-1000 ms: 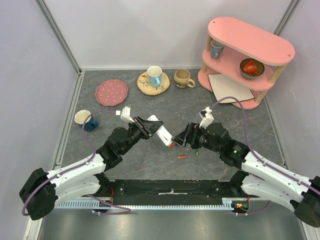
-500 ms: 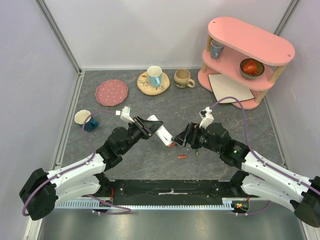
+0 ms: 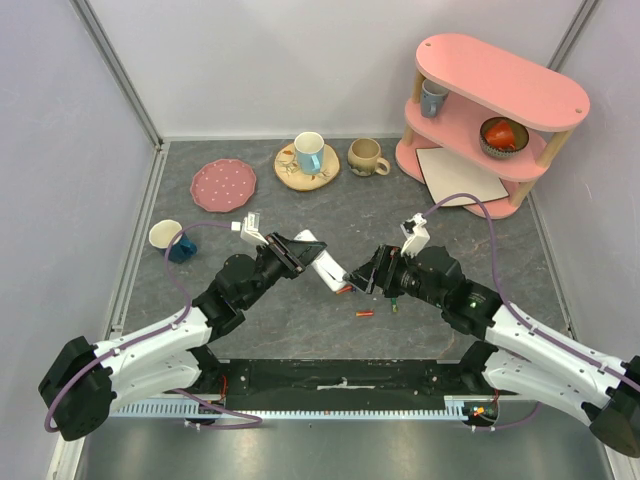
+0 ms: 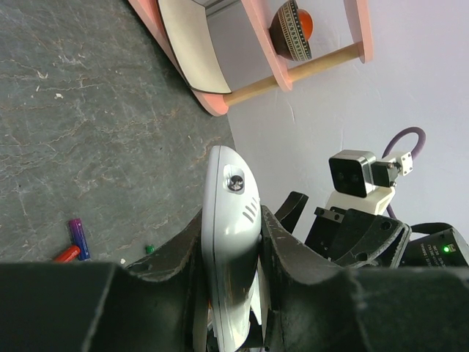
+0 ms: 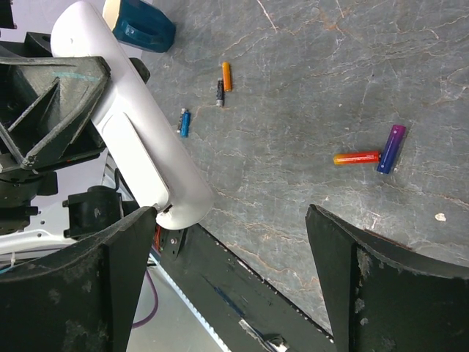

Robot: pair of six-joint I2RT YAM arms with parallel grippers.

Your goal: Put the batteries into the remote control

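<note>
Remote control (image 3: 322, 262) is clamped edge-on in the left gripper (image 3: 290, 254), raised and tilted over the middle of the counter (image 3: 520, 250), nearer its near edge. A screw and vent slots are seen on its white shell in the left wrist view.

A red-orange battery (image 5: 357, 157) and a purple battery (image 5: 391, 148) lie on the counter below the remote's lower end, touching at one end. An orange battery (image 5: 226, 75) and a blue battery (image 5: 185, 122) lie apart from each other further toward the left edge. One more red-orange battery (image 3: 366, 314) and a small green battery (image 3: 394, 305) are seen by the near edge.

Right gripper (image 3: 365, 272) is spread wide with nothing between its jaws, just beside the remote's lower end.

A pink shelf (image 3: 500, 80) is placed at the far right corner, and a teal-based cup (image 3: 172, 240) by the left edge.
</note>
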